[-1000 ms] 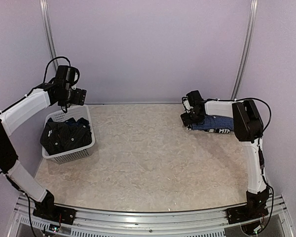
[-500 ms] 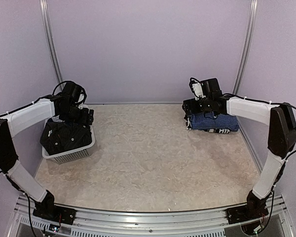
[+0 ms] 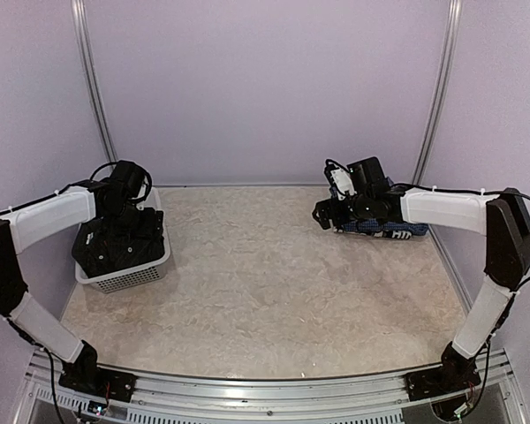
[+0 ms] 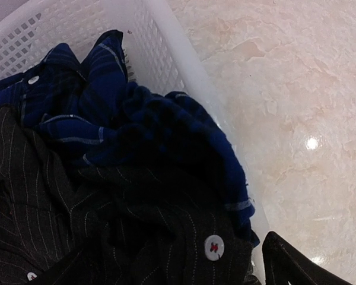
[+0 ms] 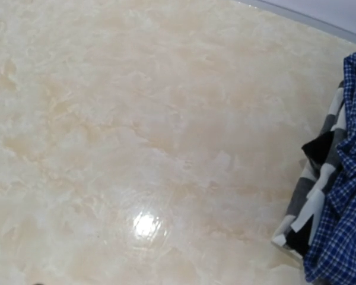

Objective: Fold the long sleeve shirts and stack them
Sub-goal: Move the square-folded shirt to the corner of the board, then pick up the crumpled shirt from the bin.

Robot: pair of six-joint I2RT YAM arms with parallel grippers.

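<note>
Basket of white plastic lattice [image 3: 128, 276] is holding a black pinstriped shirt [image 4: 77, 219] and a darker blue plaid shirt [image 4: 136, 124], with the left tool [image 3: 132, 228] hanging over them. Well right of the basket, a blue-and-white checked shirt [image 3: 384, 228] is lying on a folded black, white and grey one beside the right tool [image 3: 327, 214]. I cannot tell whether either tool is spread.

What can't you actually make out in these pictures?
- Left gripper: open or shut unclear; in the top view it is black against the black pinstriped shirt; the left wrist view's bottom edge cuts off all but one fingertip.
- Right gripper: too small in the top view; absent from the right wrist view.
- Blue-checked shirt: cut off by the right wrist view's right edge; partly under the arm from above.
- Basket floor: buried under shirts.
</note>
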